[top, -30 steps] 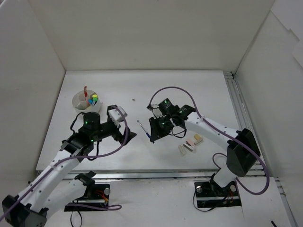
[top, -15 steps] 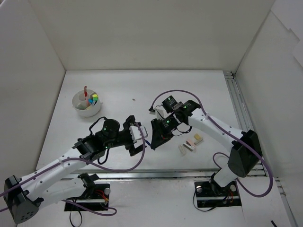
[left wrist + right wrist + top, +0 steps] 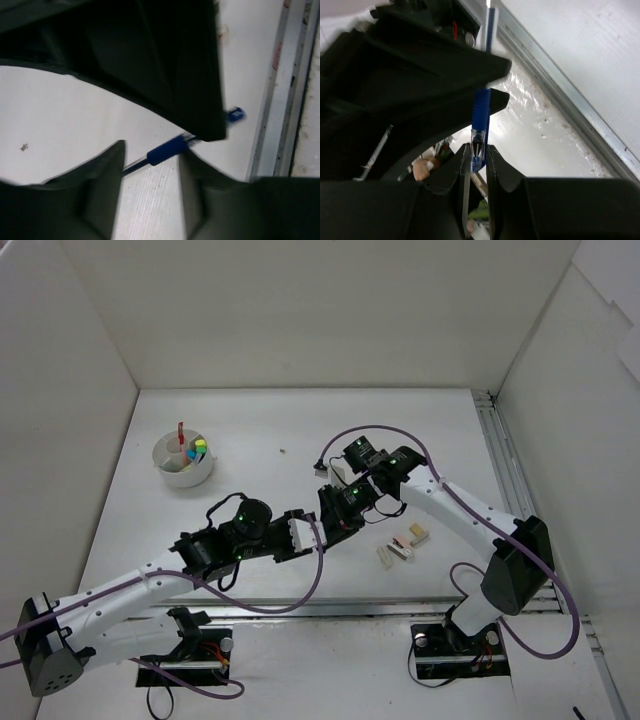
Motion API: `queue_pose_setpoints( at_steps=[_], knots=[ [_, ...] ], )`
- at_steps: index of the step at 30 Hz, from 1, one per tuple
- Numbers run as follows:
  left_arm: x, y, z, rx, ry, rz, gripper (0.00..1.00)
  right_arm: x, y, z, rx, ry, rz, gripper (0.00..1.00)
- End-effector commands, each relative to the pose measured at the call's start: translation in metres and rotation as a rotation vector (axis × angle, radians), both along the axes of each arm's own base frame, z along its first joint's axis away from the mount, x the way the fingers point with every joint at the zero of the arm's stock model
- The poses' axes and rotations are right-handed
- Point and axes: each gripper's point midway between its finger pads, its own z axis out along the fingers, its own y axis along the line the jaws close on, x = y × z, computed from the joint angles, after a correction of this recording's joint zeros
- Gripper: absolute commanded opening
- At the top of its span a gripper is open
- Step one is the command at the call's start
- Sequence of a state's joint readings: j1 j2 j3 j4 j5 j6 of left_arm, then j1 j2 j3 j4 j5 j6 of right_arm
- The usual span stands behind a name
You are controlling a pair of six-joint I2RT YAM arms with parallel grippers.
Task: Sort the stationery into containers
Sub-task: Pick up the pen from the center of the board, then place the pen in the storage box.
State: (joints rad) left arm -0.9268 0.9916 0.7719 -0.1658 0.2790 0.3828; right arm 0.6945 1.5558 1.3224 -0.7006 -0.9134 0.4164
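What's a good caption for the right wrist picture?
The right gripper pinches one end of a blue pen.

The left arm (image 3: 150, 585) lies low, reaching from its base at 7 o'clock toward the centre. Its claw (image 3: 312, 533) points to 3 o'clock with its fingers (image 3: 102, 192) parted. The right arm (image 3: 450, 510) rises from 5 o'clock, bends and turns back toward 8 o'clock. Its claw (image 3: 327, 527) is pinched tight on a blue pen (image 3: 481, 112), nose to nose with the left claw.
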Motion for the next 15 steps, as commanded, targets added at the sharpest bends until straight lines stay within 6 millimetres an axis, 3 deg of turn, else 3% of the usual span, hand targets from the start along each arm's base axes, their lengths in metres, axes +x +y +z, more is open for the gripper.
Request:
queue_pose_setpoints(
  at_steps=[1, 5, 10, 15],
  knots=[
    [0.01, -0.014, 0.032, -0.071, -0.08, -0.004, 0.28, -0.006, 0.004, 0.027, 0.068, -0.006, 0.025, 0.0],
    [0.013, -0.014, 0.032, -0.07, -0.081, 0.009, 0.0, -0.004, 0.005, 0.029, 0.078, -0.017, 0.032, 0.0],
    [0.014, -0.012, 0.041, -0.102, -0.109, 0.02, 0.0, 0.002, 0.009, 0.036, 0.099, -0.046, 0.038, 0.08],
    [0.019, 0.002, 0.048, -0.146, -0.155, 0.095, 0.0, 0.016, 0.008, 0.041, 0.107, -0.096, 0.022, 0.37]
  ],
)
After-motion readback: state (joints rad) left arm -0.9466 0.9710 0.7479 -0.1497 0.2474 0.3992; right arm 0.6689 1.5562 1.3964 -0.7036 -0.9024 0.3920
